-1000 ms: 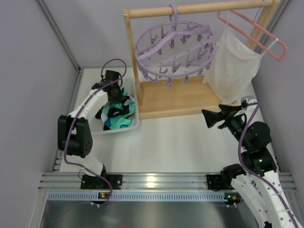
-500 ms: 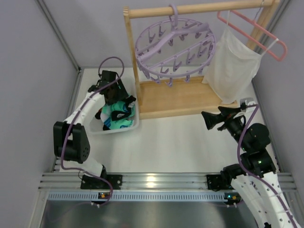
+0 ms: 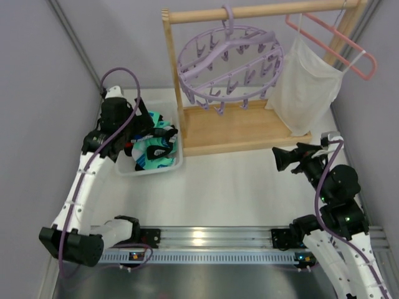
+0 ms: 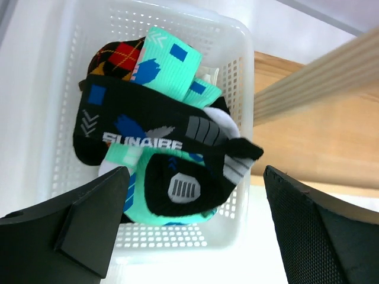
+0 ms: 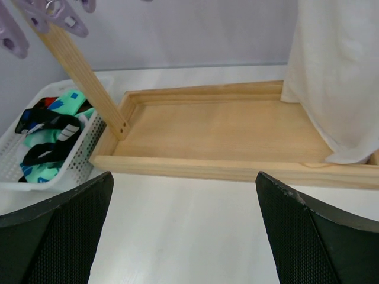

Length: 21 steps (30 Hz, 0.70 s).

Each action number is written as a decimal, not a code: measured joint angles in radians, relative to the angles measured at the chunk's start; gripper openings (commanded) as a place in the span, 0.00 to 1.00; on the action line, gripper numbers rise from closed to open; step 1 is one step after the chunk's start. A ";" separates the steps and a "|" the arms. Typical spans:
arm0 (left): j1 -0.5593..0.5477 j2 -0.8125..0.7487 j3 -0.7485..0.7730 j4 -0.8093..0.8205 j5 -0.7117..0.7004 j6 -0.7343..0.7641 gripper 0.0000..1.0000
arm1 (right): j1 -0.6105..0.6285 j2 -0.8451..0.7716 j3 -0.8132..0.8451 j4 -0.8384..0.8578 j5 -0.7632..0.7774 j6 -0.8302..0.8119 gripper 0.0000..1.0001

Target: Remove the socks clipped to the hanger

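Left claw: wide, empty, over socks in basket.
Right claw: wide, empty.
Hanger: hooked on wooden rack.

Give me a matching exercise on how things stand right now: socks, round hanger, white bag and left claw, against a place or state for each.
Things:
1. socks
2. round hanger
3. white bag
4. left claw

Places or states:
A. hangs from the pink hanger
B. open above the basket
C. piled in the basket
D. hooked on the wooden rail, clips bare

Pairs: 1-C; 2-D; 3-A; 4-B
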 measured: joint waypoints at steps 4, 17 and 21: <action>0.000 -0.166 -0.059 -0.040 0.026 0.065 0.98 | 0.000 -0.011 0.062 -0.082 0.095 -0.051 1.00; 0.000 -0.697 -0.235 -0.112 0.130 0.215 0.98 | 0.000 -0.043 0.202 -0.336 0.183 -0.138 0.99; -0.005 -0.764 -0.257 -0.142 0.130 0.221 0.98 | 0.000 -0.094 0.257 -0.402 0.206 -0.161 0.99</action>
